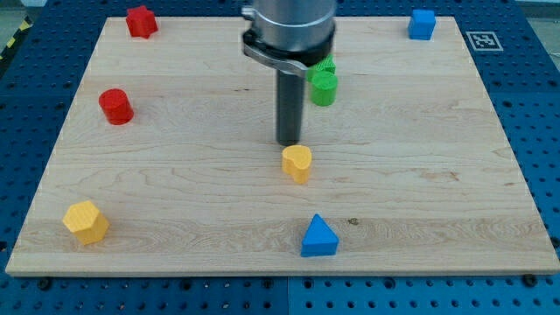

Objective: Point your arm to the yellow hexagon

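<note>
1. The yellow hexagon sits at the lower left of the frame, near the board's bottom-left corner, with bare wood all around it.
2. The arm's tip is near the middle of the frame, well apart from that block and just above a different yellow block, which is a heart.
3. There are no jaws here, only a plain rod, so nothing is held.
4. To do this well, I judge the tip should swing down and to the left, passing clear of the near yellow block so it is not nudged, and stop just beside the hexagon without shoving it.
5. Farther out: a blue triangle at lower centre, a red cylinder at mid left, a red block at upper left, green blocks beside the arm, and a blue cube at upper right, all on the wooden board.
</note>
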Robot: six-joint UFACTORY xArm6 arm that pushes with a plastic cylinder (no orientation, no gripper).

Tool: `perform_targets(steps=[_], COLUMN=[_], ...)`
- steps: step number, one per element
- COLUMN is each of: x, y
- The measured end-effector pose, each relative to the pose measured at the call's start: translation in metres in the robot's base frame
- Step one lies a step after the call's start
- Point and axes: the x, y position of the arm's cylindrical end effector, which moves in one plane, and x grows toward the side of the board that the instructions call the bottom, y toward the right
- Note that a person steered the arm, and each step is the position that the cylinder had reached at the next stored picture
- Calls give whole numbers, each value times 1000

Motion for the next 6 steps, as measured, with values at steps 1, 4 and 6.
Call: perform_targets(steps=[1, 4, 6], x=[-4, 6, 65], y=[-36, -89, -81])
